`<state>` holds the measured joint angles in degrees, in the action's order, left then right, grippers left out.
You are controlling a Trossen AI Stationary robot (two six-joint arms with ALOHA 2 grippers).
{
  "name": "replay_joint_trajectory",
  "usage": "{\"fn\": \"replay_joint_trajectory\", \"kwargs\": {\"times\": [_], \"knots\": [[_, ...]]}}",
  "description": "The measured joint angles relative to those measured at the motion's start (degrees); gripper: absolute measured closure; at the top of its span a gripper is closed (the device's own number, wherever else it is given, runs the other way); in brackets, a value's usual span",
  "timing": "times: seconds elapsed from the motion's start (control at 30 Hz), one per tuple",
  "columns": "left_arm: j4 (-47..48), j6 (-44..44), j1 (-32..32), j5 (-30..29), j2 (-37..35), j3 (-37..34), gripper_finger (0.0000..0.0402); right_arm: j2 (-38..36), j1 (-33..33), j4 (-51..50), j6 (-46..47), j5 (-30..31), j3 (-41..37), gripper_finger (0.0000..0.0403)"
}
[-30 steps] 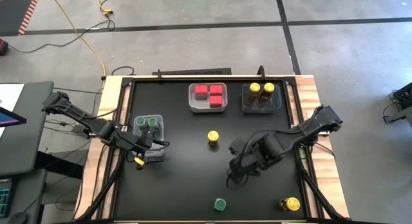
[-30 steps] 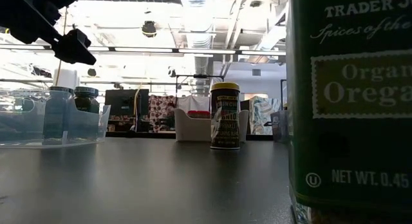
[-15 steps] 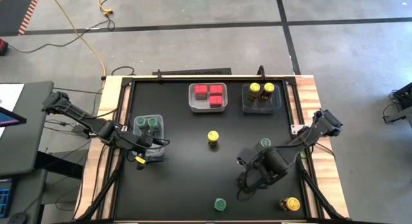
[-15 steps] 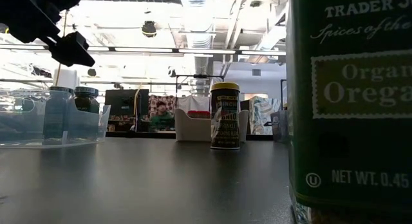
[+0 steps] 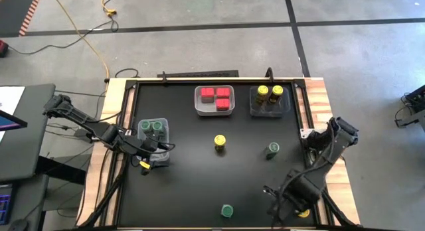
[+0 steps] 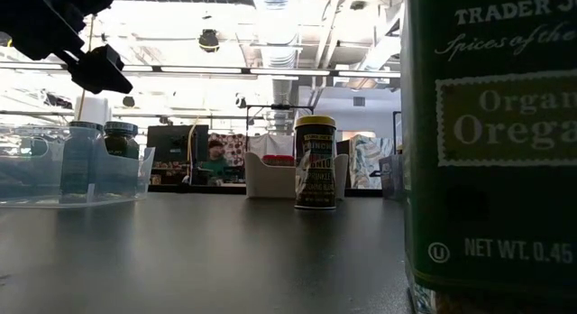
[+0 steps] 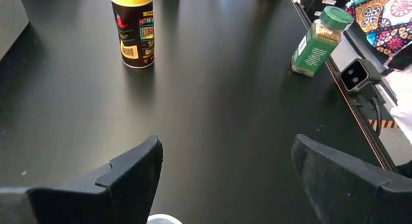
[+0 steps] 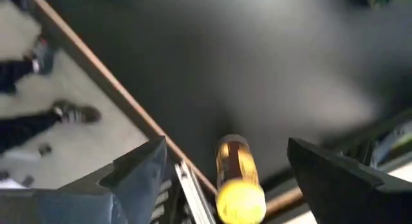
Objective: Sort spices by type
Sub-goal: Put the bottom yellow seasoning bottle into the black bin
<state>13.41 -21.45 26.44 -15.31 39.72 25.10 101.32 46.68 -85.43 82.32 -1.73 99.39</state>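
My right gripper (image 5: 287,203) hangs open above a yellow-lidded jar (image 8: 237,177) at the table's near right corner, a finger on either side and touching nothing. My left gripper (image 7: 226,147) is open beside the clear tray (image 5: 163,127) that holds two green-lidded jars (image 5: 152,125). Loose on the table stand a yellow-lidded jar (image 5: 220,143), a green-lidded jar (image 5: 272,149) and another green-lidded jar (image 5: 227,210) near the front edge. At the back, red boxes (image 5: 216,95) sit in one tray and two yellow-lidded jars (image 5: 269,93) in another.
The table's wooden front rim (image 8: 116,89) runs close beside the corner jar, with floor and a person's shoes beyond it. The low view's camera is right behind the front green jar (image 6: 491,143). Black tabletop lies open between the trays and the loose jars.
My right gripper has swung from the middle of the table toward its near right corner and now hangs over the yellow-lidded jar there. A green-lidded jar that the arm covered a second ago now stands uncovered at the right middle.
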Motion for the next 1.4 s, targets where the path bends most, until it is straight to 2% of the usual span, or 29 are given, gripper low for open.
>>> {"fn": "replay_joint_trajectory", "kwargs": {"times": [0.27,0.47,0.77,1.23,1.4], "knots": [[-0.23,-2.63,0.00,-0.02,0.00,0.00,0.0070,-0.15,6.53,-0.47,7.58,-2.28,-2.41,0.0054],[-0.37,-3.34,0.00,-0.02,0.00,0.00,0.0070,-3.37,11.24,7.67,16.59,-2.31,-10.10,0.0054],[-0.37,-4.86,0.00,-0.03,0.00,0.00,0.0070,-7.48,14.53,15.30,25.50,-1.91,-19.41,0.0054],[-0.37,-4.63,-0.01,-0.04,0.00,0.00,0.0070,-7.32,16.76,19.32,30.38,-2.54,-22.37,0.0054],[-0.36,-4.33,0.00,-0.06,0.02,0.00,0.0070,-7.32,16.76,26.85,30.40,-3.89,-26.69,0.0054]]}}
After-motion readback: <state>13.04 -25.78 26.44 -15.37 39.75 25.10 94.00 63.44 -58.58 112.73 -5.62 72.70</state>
